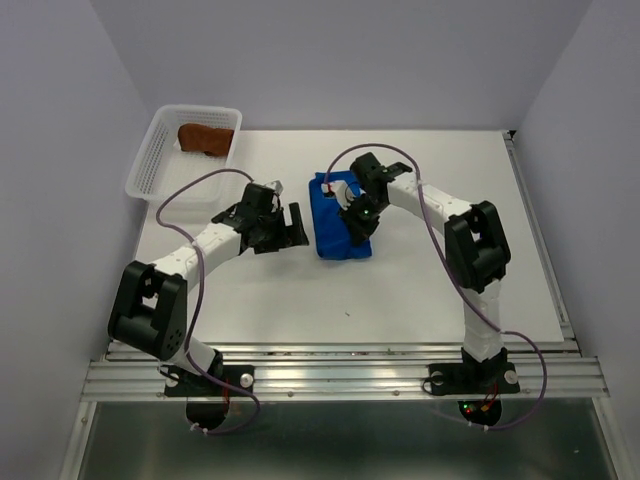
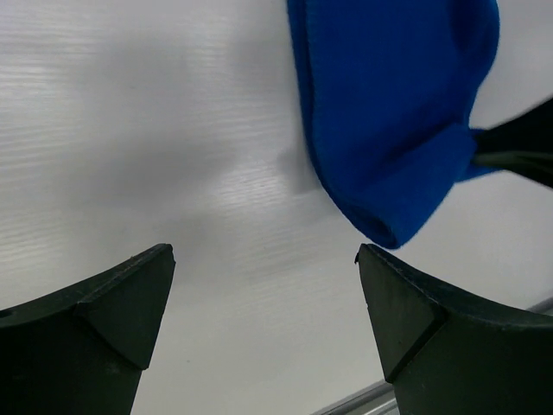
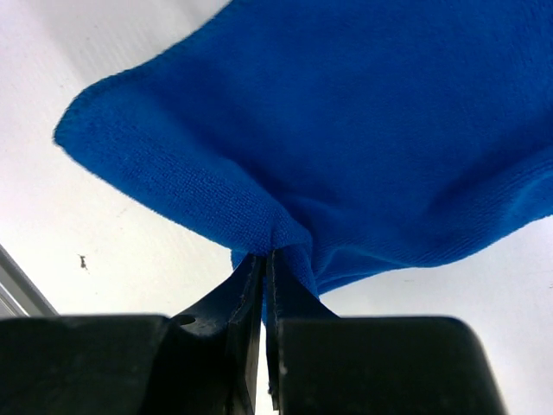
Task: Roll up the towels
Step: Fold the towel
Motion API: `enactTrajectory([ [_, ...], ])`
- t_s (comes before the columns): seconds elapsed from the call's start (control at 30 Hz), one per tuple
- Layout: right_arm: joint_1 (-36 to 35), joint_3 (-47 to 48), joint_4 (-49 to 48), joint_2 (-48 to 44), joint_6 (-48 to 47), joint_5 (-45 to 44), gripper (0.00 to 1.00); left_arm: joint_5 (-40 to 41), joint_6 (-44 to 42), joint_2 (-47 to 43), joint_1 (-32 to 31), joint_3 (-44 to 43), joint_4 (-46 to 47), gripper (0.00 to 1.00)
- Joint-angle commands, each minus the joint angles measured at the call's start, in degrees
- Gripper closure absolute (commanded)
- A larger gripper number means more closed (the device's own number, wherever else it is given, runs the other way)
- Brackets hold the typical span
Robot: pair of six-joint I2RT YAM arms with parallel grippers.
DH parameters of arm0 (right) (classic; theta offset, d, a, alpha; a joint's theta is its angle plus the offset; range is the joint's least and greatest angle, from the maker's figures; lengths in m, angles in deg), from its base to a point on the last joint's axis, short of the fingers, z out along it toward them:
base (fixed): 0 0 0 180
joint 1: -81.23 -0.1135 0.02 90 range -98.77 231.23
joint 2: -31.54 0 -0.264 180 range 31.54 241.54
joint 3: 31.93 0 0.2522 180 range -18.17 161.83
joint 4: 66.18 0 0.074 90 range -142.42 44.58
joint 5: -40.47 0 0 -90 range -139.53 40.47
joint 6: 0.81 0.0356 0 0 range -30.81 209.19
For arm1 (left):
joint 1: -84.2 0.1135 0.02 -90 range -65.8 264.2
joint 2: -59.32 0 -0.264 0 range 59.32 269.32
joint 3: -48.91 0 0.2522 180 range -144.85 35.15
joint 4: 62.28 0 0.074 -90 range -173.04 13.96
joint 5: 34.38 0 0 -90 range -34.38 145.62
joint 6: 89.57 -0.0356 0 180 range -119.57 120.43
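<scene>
A blue towel (image 1: 335,230) lies folded in the middle of the white table. My right gripper (image 1: 357,222) is shut on the towel's right edge and pinches a fold of the blue cloth (image 3: 346,147) between its fingertips (image 3: 270,255). My left gripper (image 1: 292,225) is open and empty, just left of the towel and apart from it. In the left wrist view the towel's rounded near end (image 2: 389,130) lies ahead of my open gripper (image 2: 263,259), closer to the right finger (image 2: 432,328). A brown rolled towel (image 1: 205,137) lies in the white basket.
The white basket (image 1: 150,165) stands at the table's back left corner. An aluminium rail (image 1: 340,375) runs along the near edge. Grey walls close in both sides and the back.
</scene>
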Motion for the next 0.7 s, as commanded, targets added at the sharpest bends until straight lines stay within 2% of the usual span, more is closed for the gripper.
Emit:
enactTrajectory([
  [0.0, 1.21, 4.01, 3.41, 2.17, -2.68, 3.90, 0.92, -6.20, -3.16, -2.42, -4.38, 2.50, 5.51, 0.01],
  [0.23, 2.88, 6.30, 2.97, 4.19, -2.76, 3.90, 0.91, -8.66, -2.72, -1.11, -6.23, 4.00, 12.63, 0.01],
  [0.67, 2.88, 6.74, 0.16, 5.51, -5.58, 6.71, 0.82, -5.24, -1.76, 10.06, -6.76, -1.36, 13.60, 0.04],
])
